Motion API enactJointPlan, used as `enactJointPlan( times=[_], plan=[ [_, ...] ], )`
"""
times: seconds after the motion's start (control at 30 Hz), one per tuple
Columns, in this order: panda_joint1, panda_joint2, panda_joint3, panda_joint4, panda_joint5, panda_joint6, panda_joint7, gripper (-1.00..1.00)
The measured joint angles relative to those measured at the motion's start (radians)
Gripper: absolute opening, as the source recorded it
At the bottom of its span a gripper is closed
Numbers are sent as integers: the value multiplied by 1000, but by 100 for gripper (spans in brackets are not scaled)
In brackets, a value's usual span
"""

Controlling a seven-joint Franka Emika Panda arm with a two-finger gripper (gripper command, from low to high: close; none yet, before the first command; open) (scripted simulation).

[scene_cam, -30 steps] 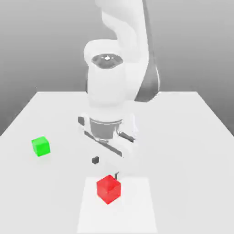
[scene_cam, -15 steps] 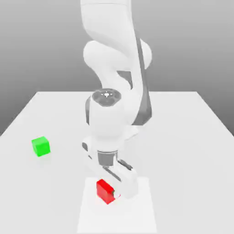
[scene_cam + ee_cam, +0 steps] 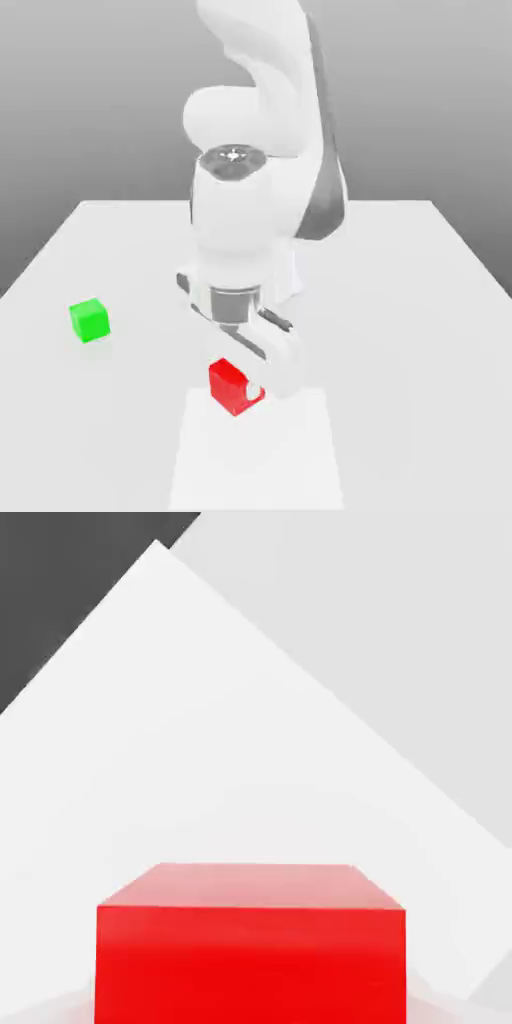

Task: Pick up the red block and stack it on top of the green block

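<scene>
**Red block gripped above the table, green block sitting apart**

The white table (image 3: 400,300) is filling the lower part of the exterior view, with a brighter white rectangular patch (image 3: 290,460) lying on it near the front edge. Behind the table a grey backdrop is rising.

The white arm (image 3: 255,120) is bending over the middle of the table, its wrist pointing downward and its hand hanging above the bright patch.

The gripper (image 3: 243,385) is pinching the red block (image 3: 229,386) between its fingers; the white finger housing is covering the block's side toward the exterior view's right, so the far finger itself is hidden. The block is hanging roughly level, and it is appearing just above the rear edge of the bright patch. Whether its underside is touching the surface is hard to tell from this angle.

In the hand view the red block (image 3: 250,942) is sitting close before the camera, its top face and one broad side showing, with the pale table surface (image 3: 230,742) spreading beyond it.

The green block (image 3: 89,320) is resting on the table well apart from the red one, toward the exterior view's left, and nothing is touching it.
</scene>
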Motion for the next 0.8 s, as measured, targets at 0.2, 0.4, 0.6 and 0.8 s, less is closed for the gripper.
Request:
enactJointPlan(
  times=[0.2,0.4,0.6,0.8],
  plan=[
    [-251,-85,-147,-52,-86,-42,146,-100],
    [-454,-181,-279,-104,-132,-81,268,-100],
    [-650,-268,-402,-155,-137,-108,357,-100],
    [-636,-85,-438,-155,-69,75,322,-100]
  ],
)
